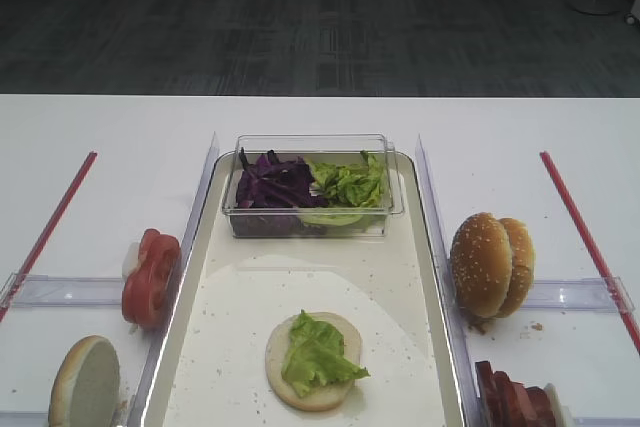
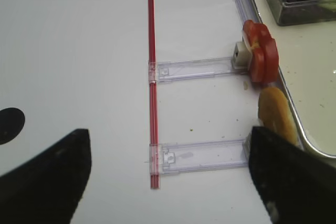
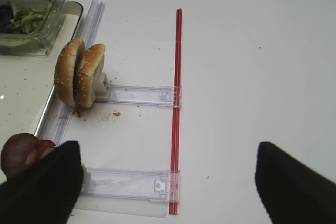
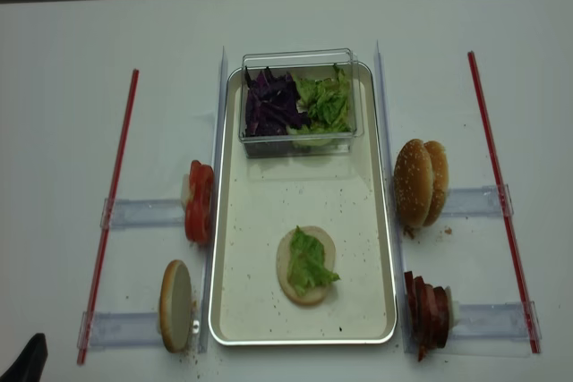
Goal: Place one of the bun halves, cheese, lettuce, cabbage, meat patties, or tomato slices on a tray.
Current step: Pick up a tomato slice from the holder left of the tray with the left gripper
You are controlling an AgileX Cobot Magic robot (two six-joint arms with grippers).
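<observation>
Lettuce (image 1: 316, 351) lies on a bun half (image 1: 312, 360) set cut face up near the front of the tray (image 1: 415, 277), a little right of its middle. At the tray's far end stands a clear box (image 1: 310, 185) with purple cabbage (image 1: 270, 185) in its left part and more lettuce in its right part.

Left of the tray, tomato slices (image 1: 150, 277) stand on edge against a clear holder (image 2: 194, 70), touching the tray's rim. Nearer the front, another bun half (image 1: 84, 382) stands on edge, pale face toward the camera. Right of the tray, two seeded bun halves (image 1: 491, 264) stand on edge together, and in front of them a row of meat patties (image 1: 512, 397) stands likewise. A red strip (image 4: 109, 215) runs along each outer side of the white table (image 1: 110, 127).

The left gripper (image 2: 168, 182) hovers over the table left of the tray, jaws spread wide with nothing between them. The right gripper (image 3: 168, 182) hangs over the table right of the patties, likewise spread and holding nothing.
</observation>
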